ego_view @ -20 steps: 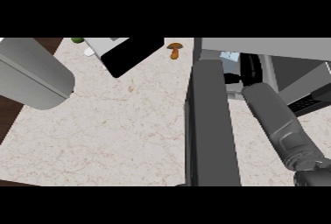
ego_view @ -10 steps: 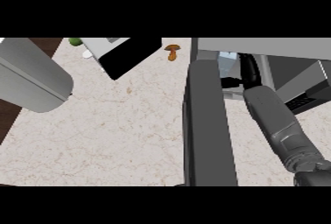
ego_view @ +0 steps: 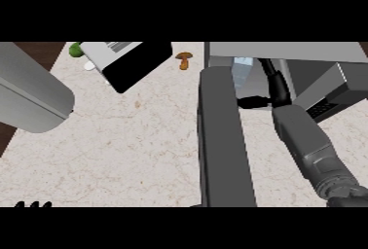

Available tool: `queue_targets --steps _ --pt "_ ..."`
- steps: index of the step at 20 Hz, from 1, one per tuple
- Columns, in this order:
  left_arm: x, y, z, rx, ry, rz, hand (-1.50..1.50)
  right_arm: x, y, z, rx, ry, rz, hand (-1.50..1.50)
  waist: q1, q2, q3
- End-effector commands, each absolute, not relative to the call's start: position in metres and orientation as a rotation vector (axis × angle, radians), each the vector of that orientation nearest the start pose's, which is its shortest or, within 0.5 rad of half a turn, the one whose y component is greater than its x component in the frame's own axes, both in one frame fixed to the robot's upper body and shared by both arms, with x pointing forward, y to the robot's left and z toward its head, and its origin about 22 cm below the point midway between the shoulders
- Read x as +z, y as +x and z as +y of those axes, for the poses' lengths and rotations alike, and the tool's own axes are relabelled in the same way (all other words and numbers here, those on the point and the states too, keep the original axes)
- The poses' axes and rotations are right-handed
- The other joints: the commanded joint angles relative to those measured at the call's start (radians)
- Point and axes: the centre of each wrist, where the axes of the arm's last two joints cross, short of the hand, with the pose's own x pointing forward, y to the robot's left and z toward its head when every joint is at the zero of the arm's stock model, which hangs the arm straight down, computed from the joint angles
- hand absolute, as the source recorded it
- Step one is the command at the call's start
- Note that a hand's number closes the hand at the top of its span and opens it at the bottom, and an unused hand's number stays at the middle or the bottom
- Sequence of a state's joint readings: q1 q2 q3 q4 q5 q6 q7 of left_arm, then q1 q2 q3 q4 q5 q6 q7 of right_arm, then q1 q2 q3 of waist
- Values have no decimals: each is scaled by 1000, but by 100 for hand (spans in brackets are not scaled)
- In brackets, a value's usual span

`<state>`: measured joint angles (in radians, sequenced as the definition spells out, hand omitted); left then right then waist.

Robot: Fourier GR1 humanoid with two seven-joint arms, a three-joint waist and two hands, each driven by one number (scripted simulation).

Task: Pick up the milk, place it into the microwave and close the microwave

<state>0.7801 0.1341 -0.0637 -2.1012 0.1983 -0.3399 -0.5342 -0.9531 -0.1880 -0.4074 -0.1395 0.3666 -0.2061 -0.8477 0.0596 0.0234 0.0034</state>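
Milk [ego_view: 242,73] is inside the microwave [ego_view: 287,48] at far right, right hand [ego_view: 253,102] just near of it with its grip impossible to tell, left hand [ego_view: 32,204] resting open at the near-left edge, and microwave door [ego_view: 223,146] open, so pulling the arm out and closing the door seem to be left.

We see the counter [ego_view: 129,146] as pale stone, smooth, with faint beige veins and brown specks. The microwave door [ego_view: 223,146] looks like dark grey matt plastic or painted metal; we cannot tell which. The microwave [ego_view: 287,49] casing is lighter grey, with a dull metallic look. The left forearm [ego_view: 28,97] and right forearm [ego_view: 309,141] have smooth matt grey shells. The milk [ego_view: 243,68] looks like pale, smooth card. Beyond the counter's edge lies dark wood [ego_view: 36,48].
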Motion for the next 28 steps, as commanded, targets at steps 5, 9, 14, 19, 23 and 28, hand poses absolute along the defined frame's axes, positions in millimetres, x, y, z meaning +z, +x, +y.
queue_targets --steps 5,9,14,19,23,28 --pt "37 77 242 -64 -177 -1926 -150 -62 379 -222 308 -154 -1887 -150 -48 -20 -2" --pt "37 75 237 -82 -221 -1908 -150 -73 365 -252 284 -62 -1900 -150 -64 -29 -3" --pt "34 103 210 -138 -308 -1884 -150 -91 343 -257 277 -51 -1868 -150 -79 -31 -4" --pt "36 122 196 -210 -336 -1821 150 -110 312 -275 231 58 -1863 -150 -110 -38 -6" --pt "32 143 191 -324 -320 -1788 150 -116 292 -271 206 72 -1882 -150 -114 -38 -6" --pt "26 165 175 -368 -328 -1753 150 -105 254 -309 209 2 -1888 -150 -108 -35 -7"
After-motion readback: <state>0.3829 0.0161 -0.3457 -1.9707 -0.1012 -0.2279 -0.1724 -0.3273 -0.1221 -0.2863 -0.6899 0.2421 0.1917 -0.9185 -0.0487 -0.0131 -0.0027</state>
